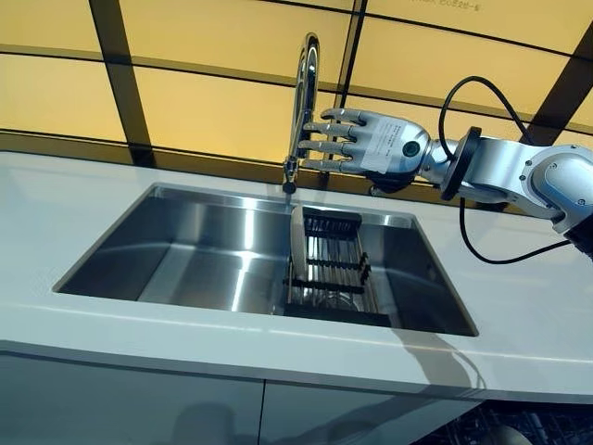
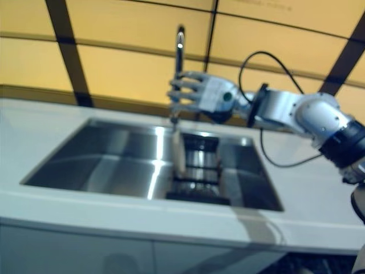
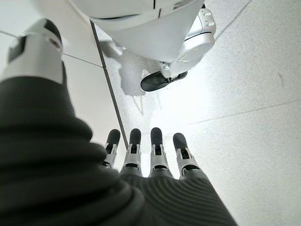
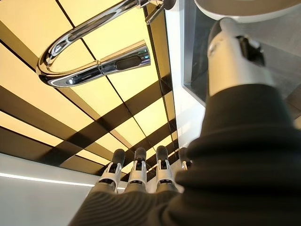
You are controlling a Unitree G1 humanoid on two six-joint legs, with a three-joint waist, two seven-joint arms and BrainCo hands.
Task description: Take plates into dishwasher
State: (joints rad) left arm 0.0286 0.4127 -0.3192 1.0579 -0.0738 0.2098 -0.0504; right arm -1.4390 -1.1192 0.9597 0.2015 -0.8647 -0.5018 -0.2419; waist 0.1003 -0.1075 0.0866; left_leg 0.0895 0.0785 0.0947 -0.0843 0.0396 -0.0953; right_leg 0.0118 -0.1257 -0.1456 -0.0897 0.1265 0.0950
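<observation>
The right hand is raised over the far edge of the sink, level with the chrome faucet and just to its right. Its fingers are straight and spread wide, pointing left toward the faucet's neck, and they hold nothing; whether the fingertips touch the metal cannot be told from the head views. In the right wrist view the faucet's curved spout arcs past the extended fingers with a clear gap between them.

A single plate stands on edge in a dark dish rack that sits in the right part of the steel basin. The plate leans at the rack's left side, below the faucet's outlet and well below the hand. The sink is set in a pale countertop, with a yellow panelled wall behind it.

The left hand shows only in its own wrist view, hanging low toward a pale speckled floor, fingers straight and relaxed, holding nothing.
</observation>
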